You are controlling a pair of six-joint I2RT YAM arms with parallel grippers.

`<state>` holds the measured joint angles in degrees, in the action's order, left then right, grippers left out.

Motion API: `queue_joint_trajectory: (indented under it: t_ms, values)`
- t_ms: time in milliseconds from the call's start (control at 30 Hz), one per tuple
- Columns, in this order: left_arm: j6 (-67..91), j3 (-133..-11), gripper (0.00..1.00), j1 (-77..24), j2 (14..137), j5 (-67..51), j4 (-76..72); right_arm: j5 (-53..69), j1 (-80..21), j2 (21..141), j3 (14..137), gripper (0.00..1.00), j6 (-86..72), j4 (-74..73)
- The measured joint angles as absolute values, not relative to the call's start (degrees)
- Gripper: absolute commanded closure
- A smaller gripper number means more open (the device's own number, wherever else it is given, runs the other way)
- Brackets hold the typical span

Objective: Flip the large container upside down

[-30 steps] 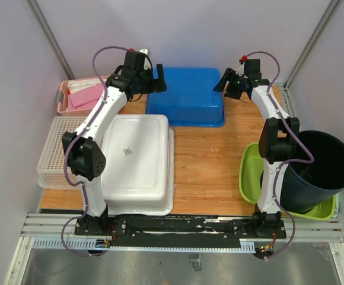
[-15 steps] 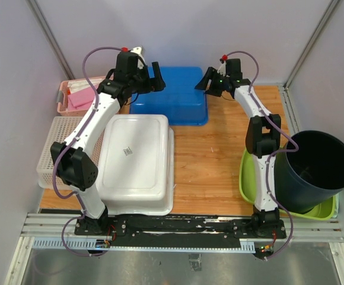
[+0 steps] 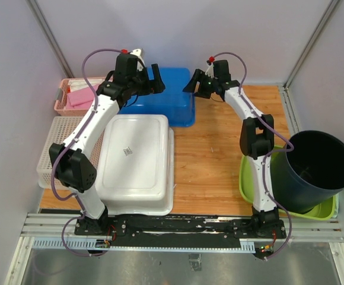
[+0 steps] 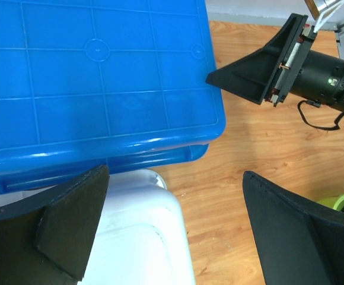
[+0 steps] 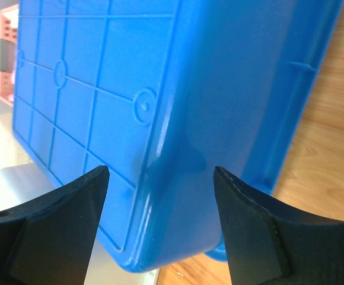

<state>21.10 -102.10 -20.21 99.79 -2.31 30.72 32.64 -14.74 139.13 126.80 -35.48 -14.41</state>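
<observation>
At the far middle of the surface [image 3: 210,154]: the blue container [image 3: 169,104] sits bottom-up, ribbed underside facing the overhead camera, top centre of that frame.
Blue container vs white tub: its near edge is right up against the far edge of the white tub [image 3: 137,160], which is flipped over too. The left wrist view shows the blue rim just above the tub's corner, can't tell if it actually rests on it.
Left pincer [image 3: 156,78]: spread wide, nothing in it, raised over the blue container.
Right pincer [image 3: 193,83]: also wide, at the container's right end. In its own view the blue corner sits in the gap between the fingers [image 5: 53,225], but I can't tell if either one touches.
Left edge of the overhead frame: pink basket [image 3: 71,98] up top, white mesh basket [image 3: 52,151] below it.
Lower right: dark bucket [image 3: 317,169] sitting in a green tub [image 3: 250,178].
</observation>
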Motion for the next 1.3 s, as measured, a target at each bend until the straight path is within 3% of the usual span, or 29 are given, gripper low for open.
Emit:
queue_joint_trajectory:
  t_ms: [233,500,767,1100,1300]
  values:
    - [21.1,-101.6,0.01,-20.4,98.9,-3.1,30.5,21.9,-12.9,125.9,119.2,0.22,-28.5,-23.6]
    - [20.6,-101.6,0.01,-25.6,96.3,-2.2,30.5,1.6,-10.7,93.7,112.2,0.21,-18.9,-35.0]
    - [20.6,-97.9,0.01,-32.2,92.7,-2.5,29.5,-13.3,-10.8,63.4,97.5,0.19,-16.3,-50.5]
    - [20.7,-91.4,0.01,-35.4,92.0,-3.6,28.7,-21.3,-10.8,45.7,86.6,0.19,-15.1,-69.3]
    - [20.7,-90.3,0.01,-35.8,91.8,-4.1,28.0,-22.9,-10.8,43.4,79.9,0.18,-14.4,-71.1]
